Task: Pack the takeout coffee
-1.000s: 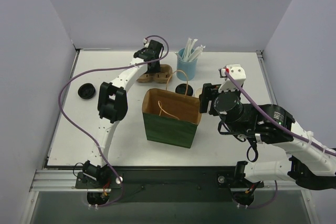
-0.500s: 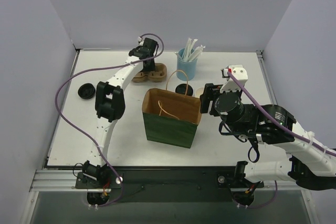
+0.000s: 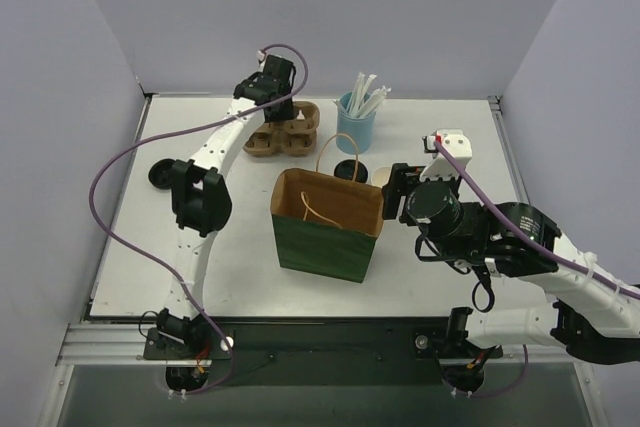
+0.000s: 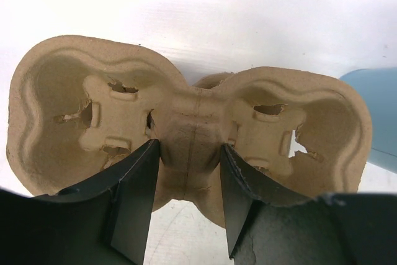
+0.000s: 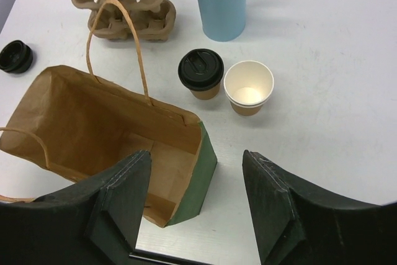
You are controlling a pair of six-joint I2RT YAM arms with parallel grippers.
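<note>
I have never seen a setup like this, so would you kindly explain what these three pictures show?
It is a robot with two arms bolted at the near edge of a white table. The wide picture looks down from above and behind; the other two come from a camera on each wrist. The left hand is closed on the middle ridge of a brown two-hole pulp cup carrier. The right hand is open and empty, near an open green-and-brown paper bag. Also on the table: a small tan paper cup without a lid, a similar cup with a black lid, a light-blue cup of white straws and a loose black lid.
</note>
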